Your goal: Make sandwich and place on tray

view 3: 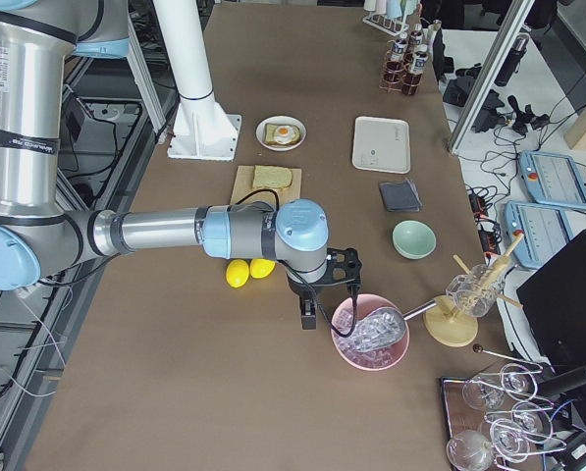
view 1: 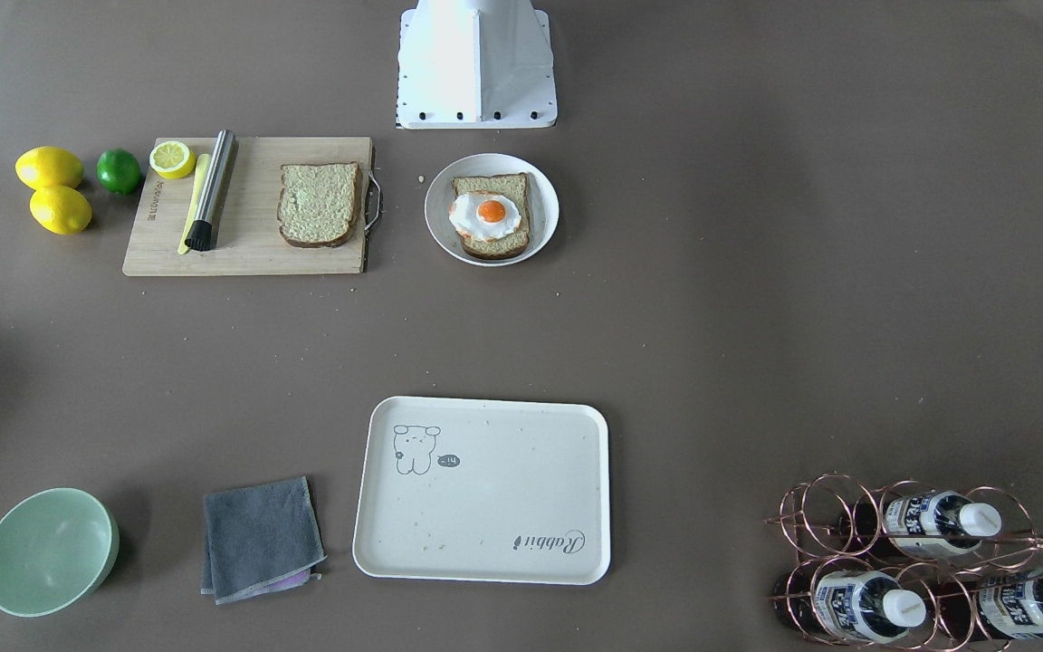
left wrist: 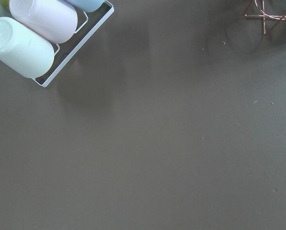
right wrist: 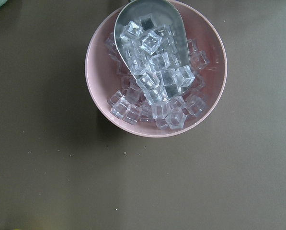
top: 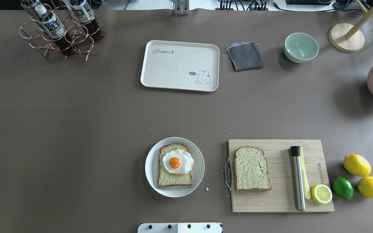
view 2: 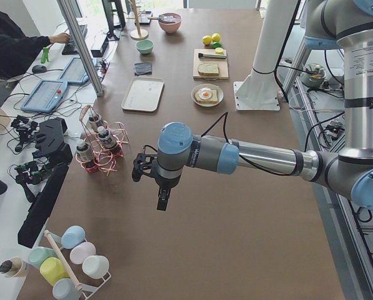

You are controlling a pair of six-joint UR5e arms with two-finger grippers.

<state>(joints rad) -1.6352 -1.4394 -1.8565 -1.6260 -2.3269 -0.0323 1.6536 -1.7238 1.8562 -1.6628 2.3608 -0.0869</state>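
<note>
One bread slice (top: 173, 179) with a fried egg (top: 177, 161) on top lies on a small round white plate (top: 150, 168); the egg also shows in the front view (view 1: 485, 215). The second bread slice (top: 251, 168) lies on the wooden cutting board (top: 280, 200). The cream tray (top: 173, 68) with the "Rabbit" script holds nothing and also shows in the front view (view 1: 503, 507). My left gripper (view 2: 163, 201) hangs far from these, near the bottle rack. My right gripper (view 3: 308, 316) hangs beside a pink ice bowl (view 3: 369, 334). I cannot tell whether either is open or shut.
On the board lie a steel rod (top: 298, 178), a yellow knife and a half lemon (top: 321, 194). Two lemons (top: 356, 165) and a lime (top: 342, 187) sit beside it. A grey cloth (top: 245, 55), a green bowl (top: 301, 47) and a copper bottle rack (top: 60, 32) stand at the far edge.
</note>
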